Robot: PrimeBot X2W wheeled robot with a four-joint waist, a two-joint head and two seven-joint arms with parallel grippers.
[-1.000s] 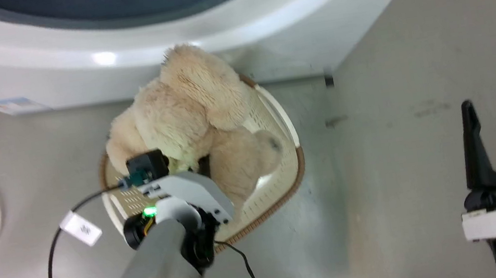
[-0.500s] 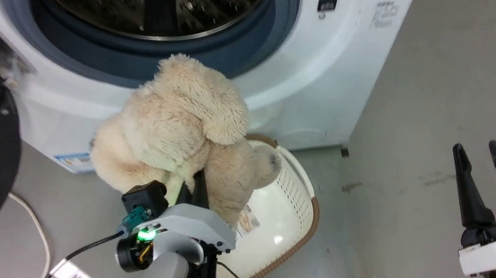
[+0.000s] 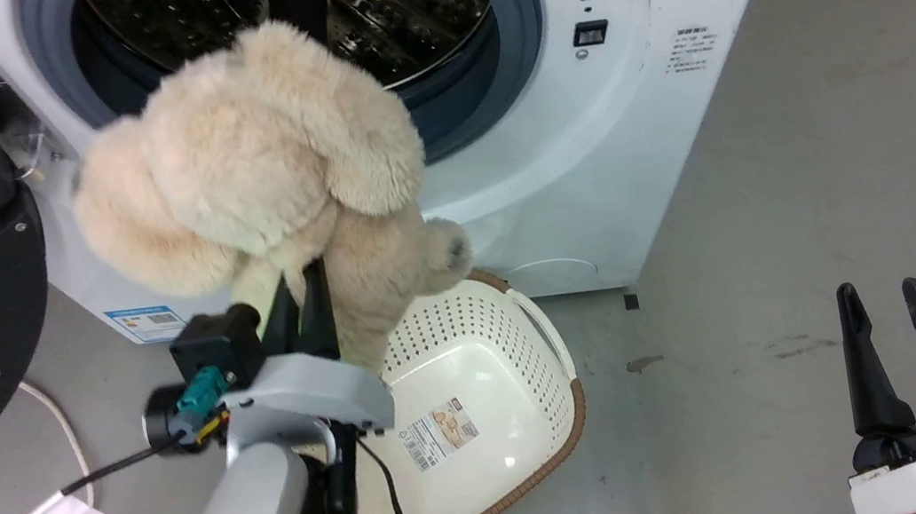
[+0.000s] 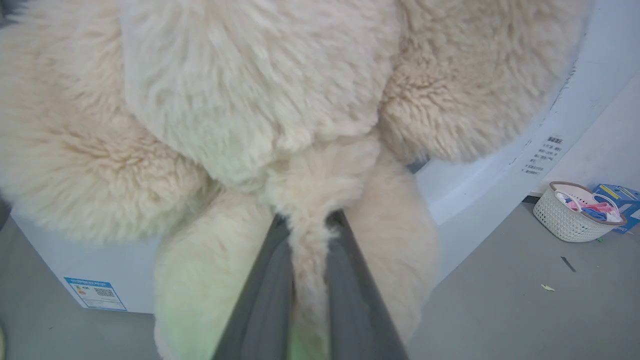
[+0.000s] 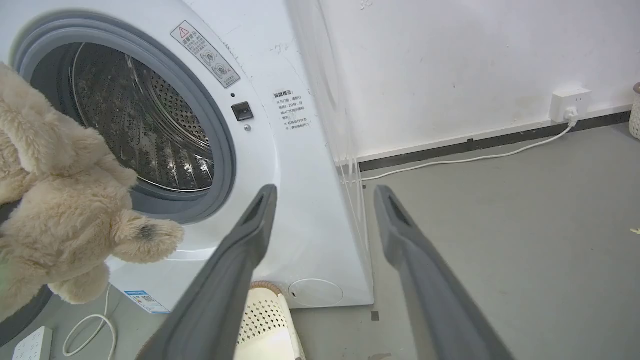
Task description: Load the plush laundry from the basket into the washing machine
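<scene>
Looking down from the head, we see our left pincer (image 3: 301, 301) clamped on the plush laundry (image 3: 256, 160), which hangs above the basket (image 3: 522, 329) before the open washing machine (image 3: 653, 113). Our right pincer (image 3: 880, 296) stands apart, holding nothing. From the left wrist, dark fingers (image 4: 270, 290) pinch a fold of plush. From the right wrist, the plush laundry hangs beside the drum (image 5: 150, 135).

A plain laundry corner: a white front-loading washing machine (image 5: 300, 200) stands on a bare grey floor (image 5: 525, 225) beside a white wall (image 5: 450, 60) with a socket (image 5: 570, 97) and a trailing cable (image 5: 475, 159). A small basket (image 4: 570, 225) of colourful items sits nearby.
</scene>
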